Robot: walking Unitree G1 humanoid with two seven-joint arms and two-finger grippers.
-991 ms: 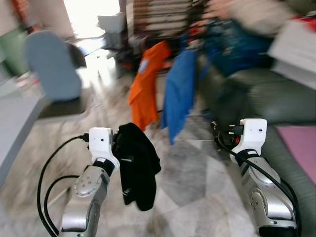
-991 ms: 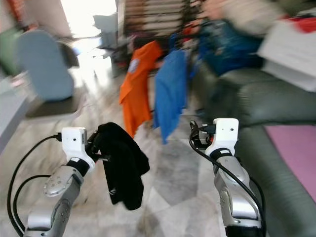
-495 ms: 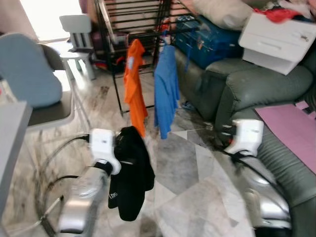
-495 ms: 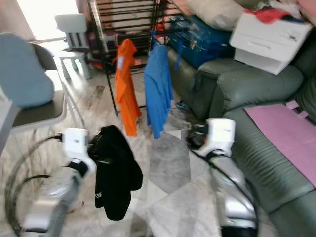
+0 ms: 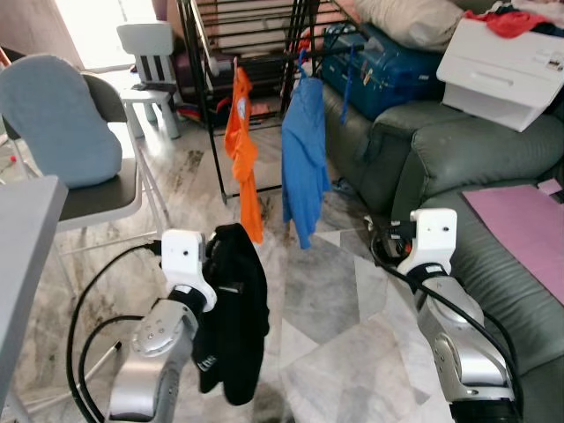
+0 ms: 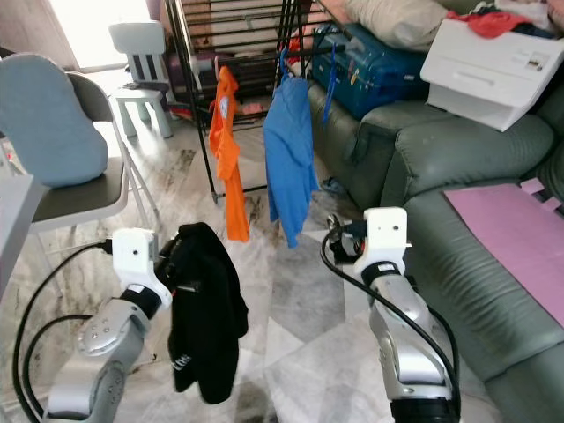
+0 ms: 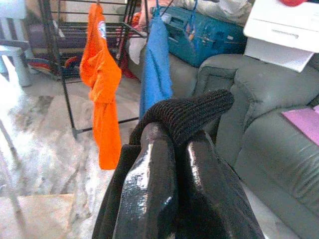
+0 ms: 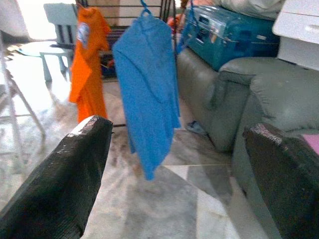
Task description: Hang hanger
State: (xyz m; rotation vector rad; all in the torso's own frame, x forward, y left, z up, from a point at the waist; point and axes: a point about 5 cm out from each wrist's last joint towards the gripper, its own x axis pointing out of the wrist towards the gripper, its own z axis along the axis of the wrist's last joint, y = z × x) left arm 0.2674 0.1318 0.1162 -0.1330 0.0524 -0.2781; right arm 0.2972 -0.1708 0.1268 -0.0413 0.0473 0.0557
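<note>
Black garment hung limp from the closed left tool, well short of the clothes rack.

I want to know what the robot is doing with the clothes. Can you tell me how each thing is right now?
Left gripper: shut on the black garment.
Black garment: hanging down from the left gripper, above the floor.
Right gripper: open, holding nothing.
Orange shirt: hanging on the black rack.
Blue shirt: hanging on the rack, beside the orange one.
Black rack: standing upright by the sofa.
</note>
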